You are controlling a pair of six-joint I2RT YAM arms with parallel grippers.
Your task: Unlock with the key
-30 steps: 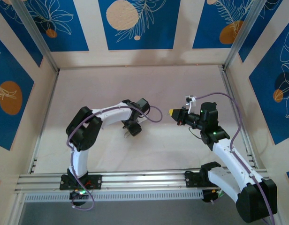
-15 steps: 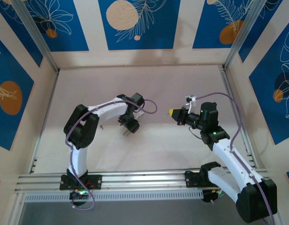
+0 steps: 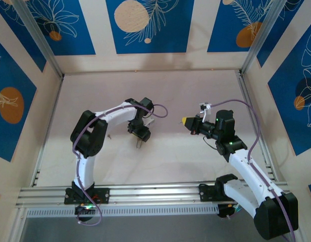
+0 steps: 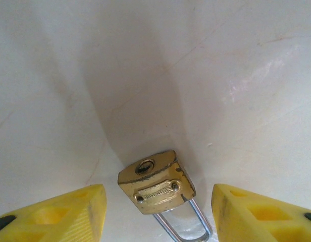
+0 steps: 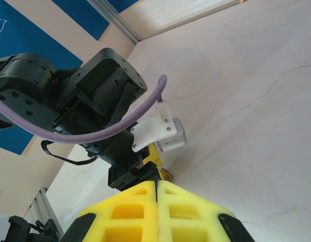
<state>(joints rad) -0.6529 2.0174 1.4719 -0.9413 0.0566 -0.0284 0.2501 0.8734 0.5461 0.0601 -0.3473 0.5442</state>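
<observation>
left end effector (image 3: 140, 143) turned in place since a second ago, jaws apart either side of padlock (image 4: 155, 189) on bench (image 4: 256, 75), not touching. right end effector (image 5: 156, 187) unmoved, pinched tight. key: can't tell where.

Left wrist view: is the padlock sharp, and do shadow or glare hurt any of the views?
Left wrist: padlock sharp, keyhole readable; a broad soft shadow runs up the table behind it, faint glare at right. Right wrist: wall strip at top washed out, the rest clear. Top external: even light, no glare.
</observation>
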